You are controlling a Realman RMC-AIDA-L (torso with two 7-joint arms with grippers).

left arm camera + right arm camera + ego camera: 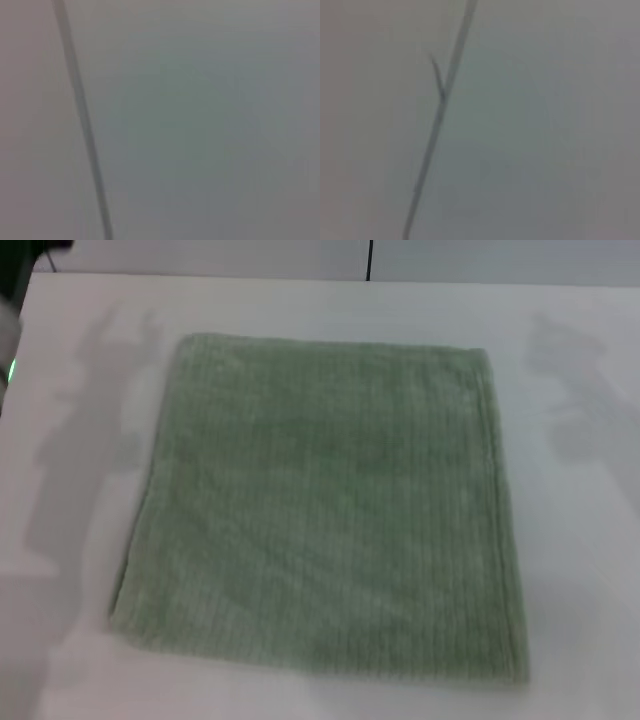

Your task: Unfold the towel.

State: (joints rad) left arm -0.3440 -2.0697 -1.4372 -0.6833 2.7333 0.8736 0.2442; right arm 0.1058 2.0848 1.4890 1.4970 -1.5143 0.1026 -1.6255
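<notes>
The sage-green towel (325,510) lies flat on the white table (580,540), a roughly square ribbed cloth with hemmed edges, filling the middle of the head view. Neither gripper shows in any view. Only a sliver of the left arm (8,330) shows at the far left edge of the head view, well clear of the towel. Both wrist views show only a pale grey surface with a thin dark line (82,120) (437,120) across it, and no towel.
The table's far edge (300,278) runs along the top of the head view, with a dark vertical seam (369,258) behind it. Arm shadows fall on the table left and right of the towel.
</notes>
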